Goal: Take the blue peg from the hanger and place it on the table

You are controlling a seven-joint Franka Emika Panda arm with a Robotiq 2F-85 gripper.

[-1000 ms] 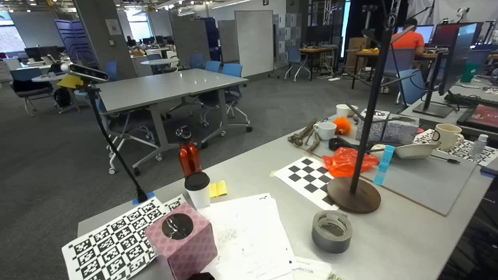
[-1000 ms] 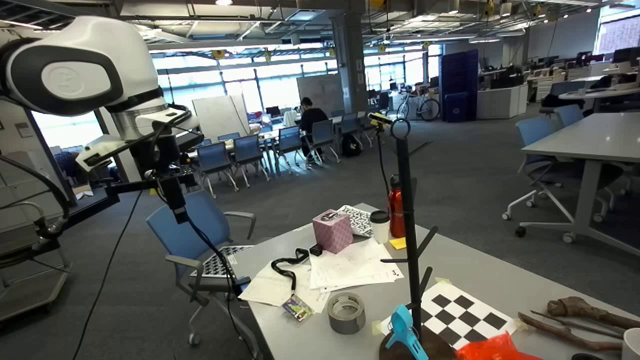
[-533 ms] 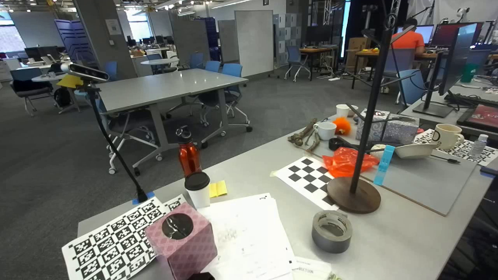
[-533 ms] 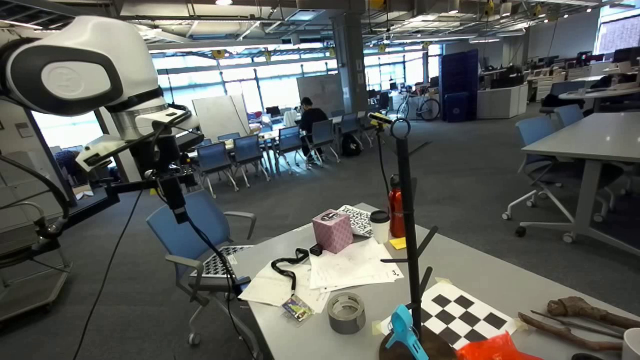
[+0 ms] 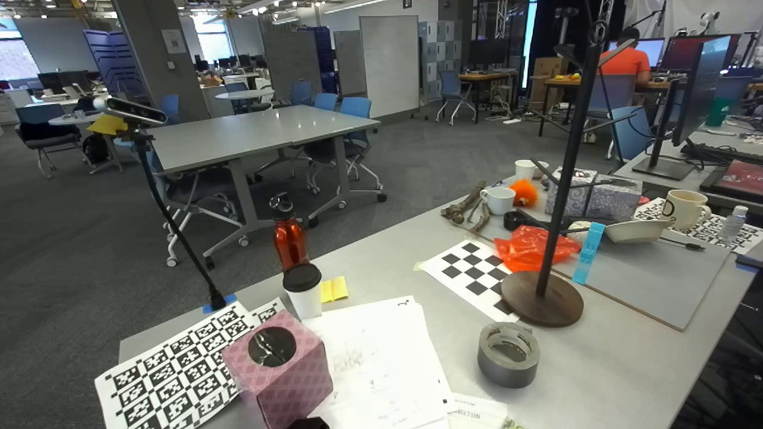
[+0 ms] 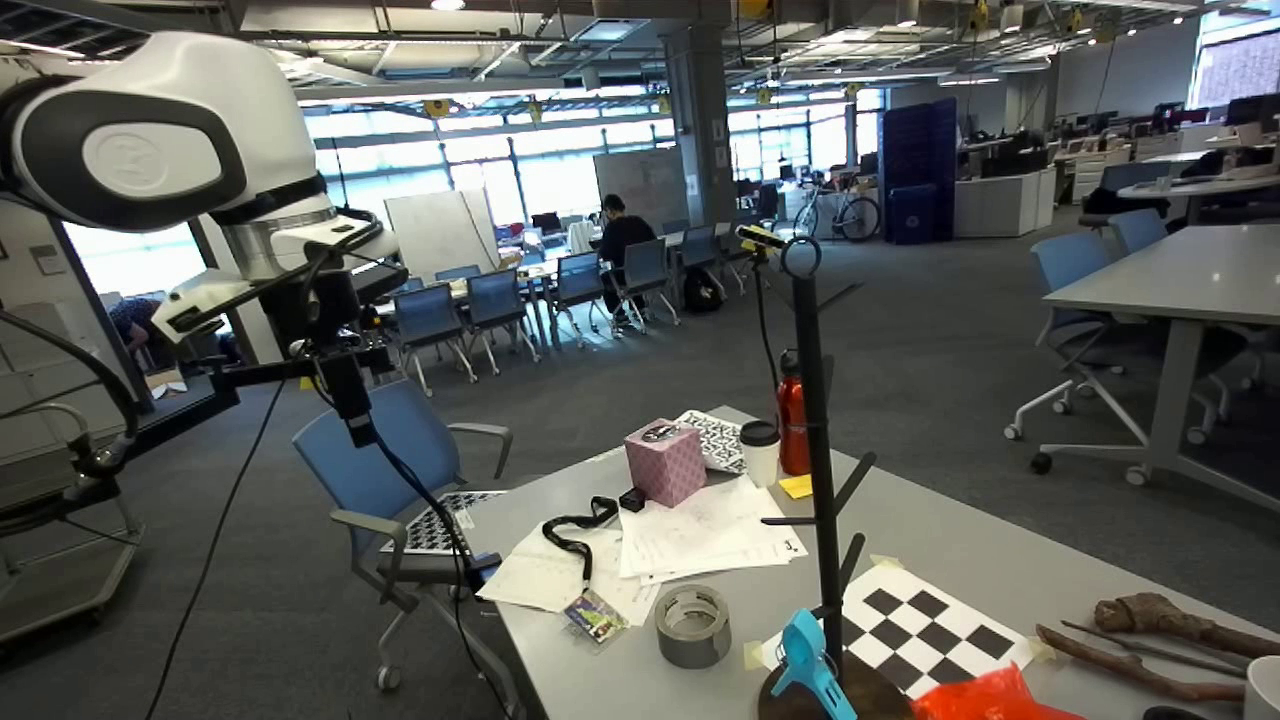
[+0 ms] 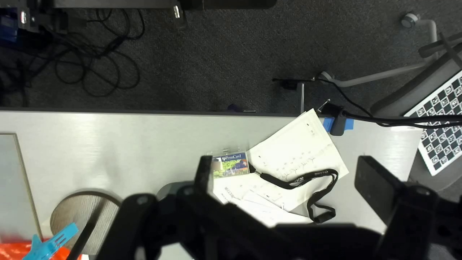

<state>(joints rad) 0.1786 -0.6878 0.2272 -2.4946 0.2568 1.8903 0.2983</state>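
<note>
The blue peg (image 5: 588,253) is a light-blue plastic clip beside the lower pole of the hanger (image 5: 563,196), a black stand with branches and a round brown base. In an exterior view the peg (image 6: 808,665) is tilted by the pole (image 6: 815,420), seemingly on a low branch; the contact is unclear. The wrist view shows the peg (image 7: 50,243) at the lower left, near the hanger's base (image 7: 68,213). My gripper (image 7: 288,169) is open and empty, high above the grey table (image 7: 126,144), well to one side of the hanger and peg.
Grey tape roll (image 5: 508,356) stands near the hanger base. The table also holds a pink tissue box (image 6: 665,465), paper cup (image 6: 760,455), red bottle (image 6: 793,425), lanyard card (image 7: 231,165), red plastic (image 5: 530,247), sticks (image 6: 1150,680) and mugs (image 5: 499,200). A camera mount (image 6: 345,390) stands near the arm.
</note>
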